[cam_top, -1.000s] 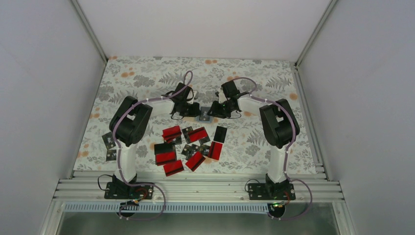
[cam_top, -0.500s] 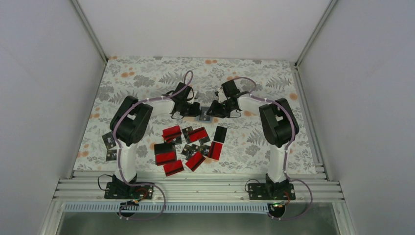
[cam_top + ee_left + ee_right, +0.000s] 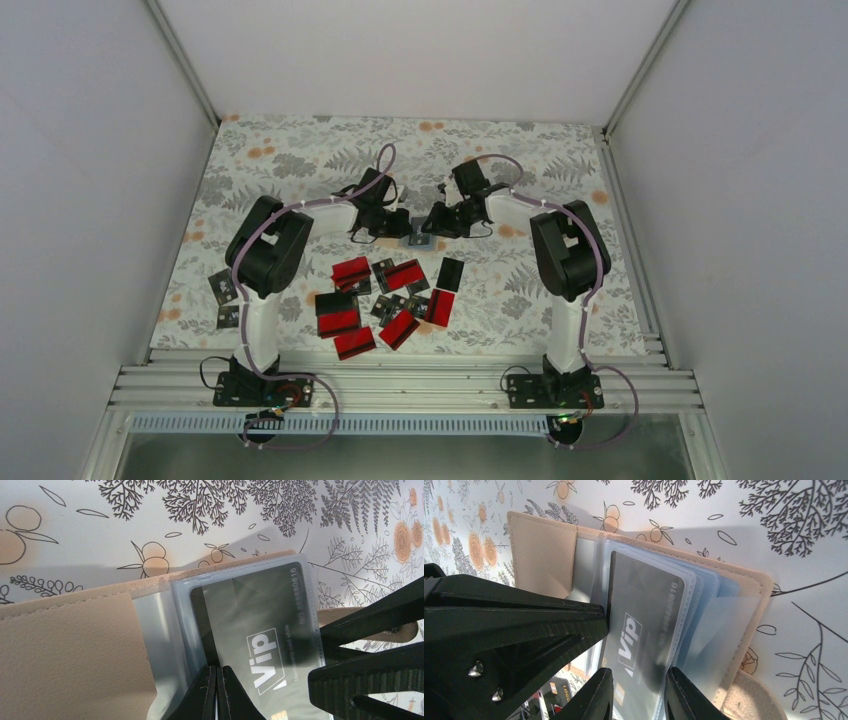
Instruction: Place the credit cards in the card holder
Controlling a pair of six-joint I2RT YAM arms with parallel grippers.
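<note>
Left wrist: card holder (image 3: 75, 650) open, VIP card (image 3: 260, 630) sleeved (clear pocket).

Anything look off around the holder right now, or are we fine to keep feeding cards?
Nothing damaged or spilled. The VIP card sits inside a clear sleeve of the open card holder, slightly tilted. The left gripper is shut on the sleeve edge; the right gripper straddles the card. The remaining credit cards lie scattered, two off to the left.

Overhead view from behind both arms, two close wrist views facing down, all sharing the card holder (image 3: 418, 240).
</note>
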